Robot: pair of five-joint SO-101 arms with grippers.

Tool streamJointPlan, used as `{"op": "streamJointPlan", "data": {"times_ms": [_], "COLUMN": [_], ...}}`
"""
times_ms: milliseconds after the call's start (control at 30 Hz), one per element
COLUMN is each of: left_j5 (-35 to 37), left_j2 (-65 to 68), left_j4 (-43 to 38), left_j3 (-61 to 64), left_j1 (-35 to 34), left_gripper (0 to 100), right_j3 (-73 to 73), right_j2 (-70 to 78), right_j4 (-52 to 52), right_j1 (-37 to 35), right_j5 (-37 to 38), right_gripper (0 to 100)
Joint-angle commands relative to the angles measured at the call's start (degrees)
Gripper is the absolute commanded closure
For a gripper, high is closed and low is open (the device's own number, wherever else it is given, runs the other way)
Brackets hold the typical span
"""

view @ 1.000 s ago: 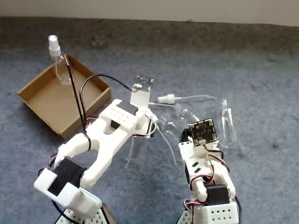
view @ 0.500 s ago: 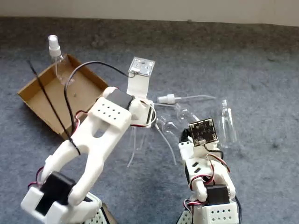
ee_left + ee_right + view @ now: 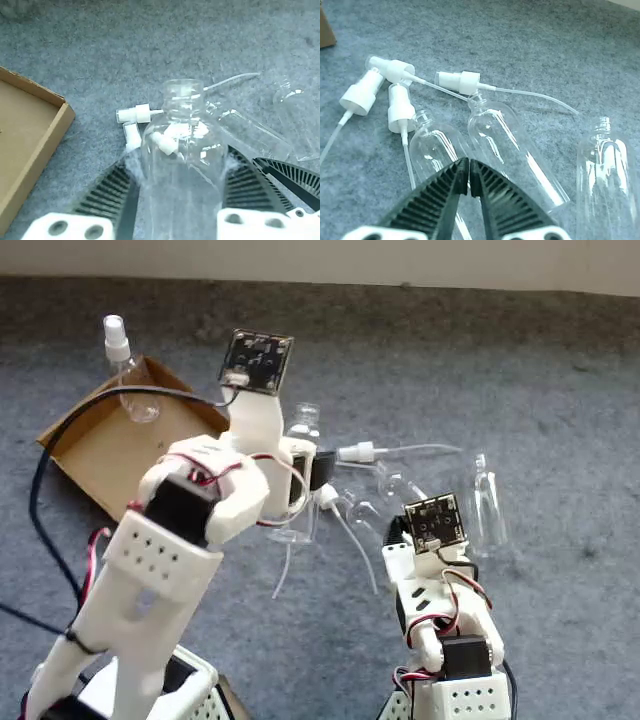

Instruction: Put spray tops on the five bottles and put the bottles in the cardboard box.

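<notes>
White plastic arms (image 3: 160,570), black ribbed fingers (image 3: 432,200), red-black cables (image 3: 458,602)

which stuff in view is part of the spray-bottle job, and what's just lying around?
Job:
cardboard box
capped bottle at its far corner
uncapped bottle in the left gripper
three bottles lying near the right gripper
four loose spray tops

Lying about:
grey carpet
black cable
</notes>
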Motion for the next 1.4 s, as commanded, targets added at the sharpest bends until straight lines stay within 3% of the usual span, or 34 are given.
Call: {"op": "streamJointPlan", "data": {"times_ms": [0, 133, 433, 800, 1133, 1367], "left_j5": [-2.64, -10.29, -10.99, -10.99, -14.86, -14.86], "left_j2": [-9.63, -16.31, -31.08, -43.12, -54.20, -67.21], "left_j4": [-0.18, -1.85, -6.68, -21.27, -22.68, -31.82], "left_j3": [4.62, 11.21, 21.85, 36.26, 45.41, 56.84], "left_j1": [-0.75, -0.75, -1.54, -15.60, -15.78, -15.78], "left_gripper": [96, 96, 96, 96, 96, 96], "right_j3": [3.47, 3.56, 3.56, 3.56, 3.56, 3.56], "right_j2": [-0.57, -0.57, -0.57, -0.57, -0.57, -0.57], "right_j4": [-1.71, -1.71, -1.80, -1.80, -1.80, -1.80], "right_j1": [0.57, 0.57, 0.57, 0.57, 0.48, 0.48], "right_j5": [0.35, 0.35, 0.35, 0.00, 0.00, 0.00], "right_gripper": [99.3, 99.3, 99.3, 99.2, 99.2, 99.2]}}
